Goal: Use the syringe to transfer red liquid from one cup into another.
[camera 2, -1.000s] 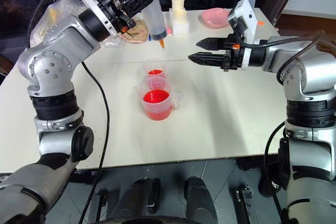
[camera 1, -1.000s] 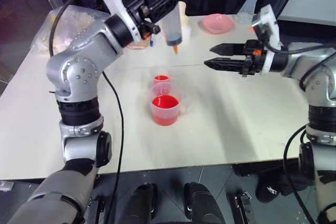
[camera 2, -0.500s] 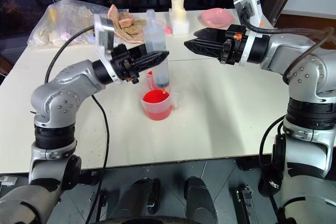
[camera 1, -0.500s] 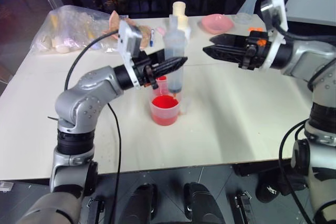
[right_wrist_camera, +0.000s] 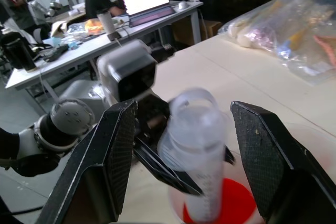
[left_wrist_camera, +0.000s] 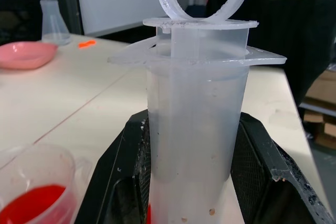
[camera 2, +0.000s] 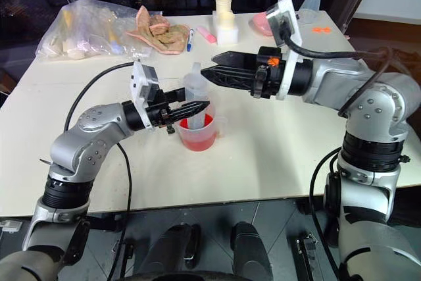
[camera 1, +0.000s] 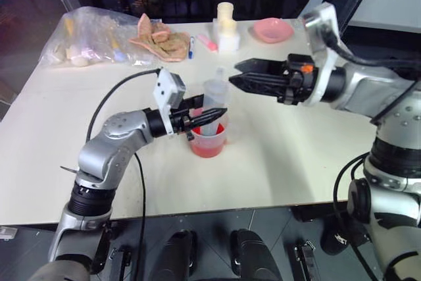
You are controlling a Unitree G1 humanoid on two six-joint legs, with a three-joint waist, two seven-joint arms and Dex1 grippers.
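**Syringe Held Upright in the Handled Cup**

Left eye view: The left gripper is clamped on the syringe, which stands upright with its lower end inside the large handled cup. That cup holds red liquid. The right gripper hangs just above the cup, jaws spread, level with the syringe's plunger top.

Right eye view: A pink dish and a blue pen lie well behind the cup.

Left wrist view: Both fingers press the syringe barrel. The smaller cup stands just beside the handled cup.

Right wrist view: The plunger top sits between the spread fingers, untouched.
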